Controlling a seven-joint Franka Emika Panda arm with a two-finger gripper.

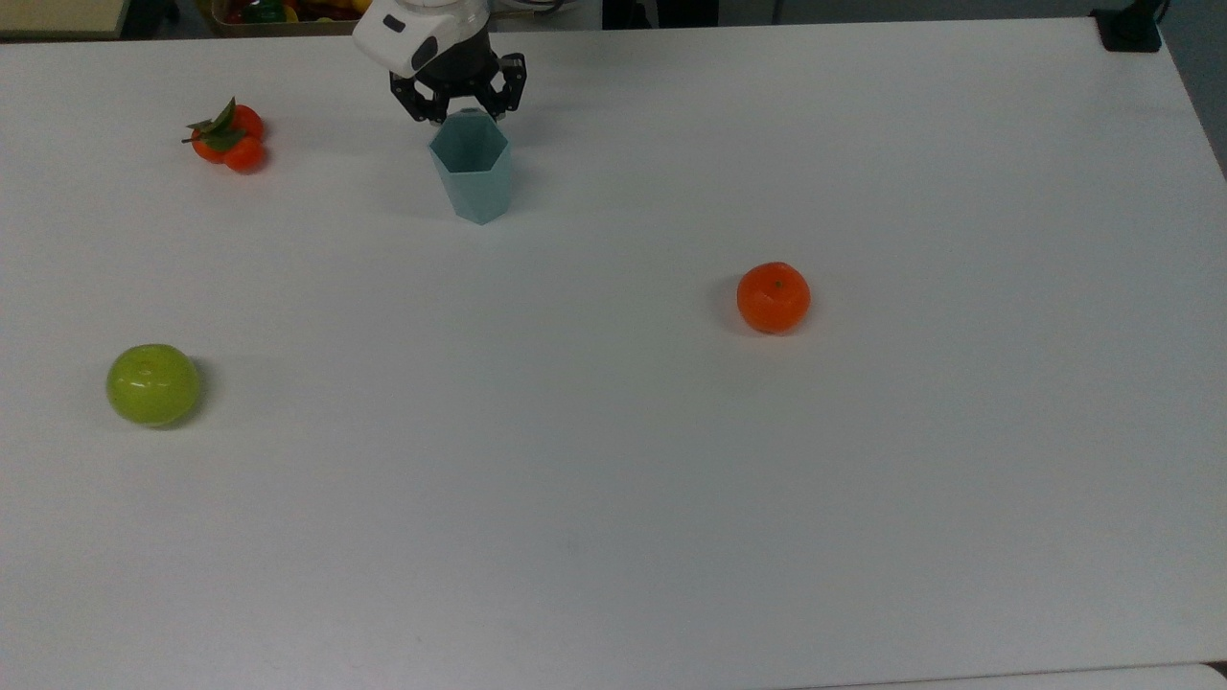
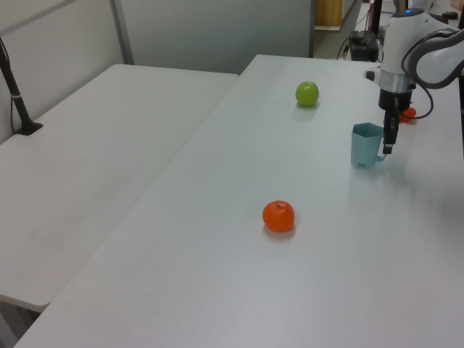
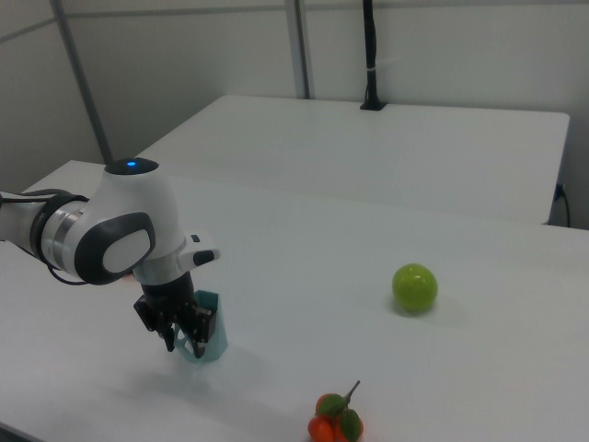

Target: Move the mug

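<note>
Right, the mug (image 1: 471, 177) stands upright on the tabletop (image 1: 613, 479), near its far edge in the top view, well apart from the orange (image 1: 773, 297), the green apple (image 1: 152, 384) and the leafy tomato bunch (image 1: 228, 137). The end effector (image 1: 458, 107) sits at the handle tab on the rim, and its fingers (image 2: 389, 141) are opening to let go of that tab. The danger, I'd say, is that small tab: a grip so far off centre could let the mug swing on lifting, slip free, or tip if it drags across the tabletop.
</note>
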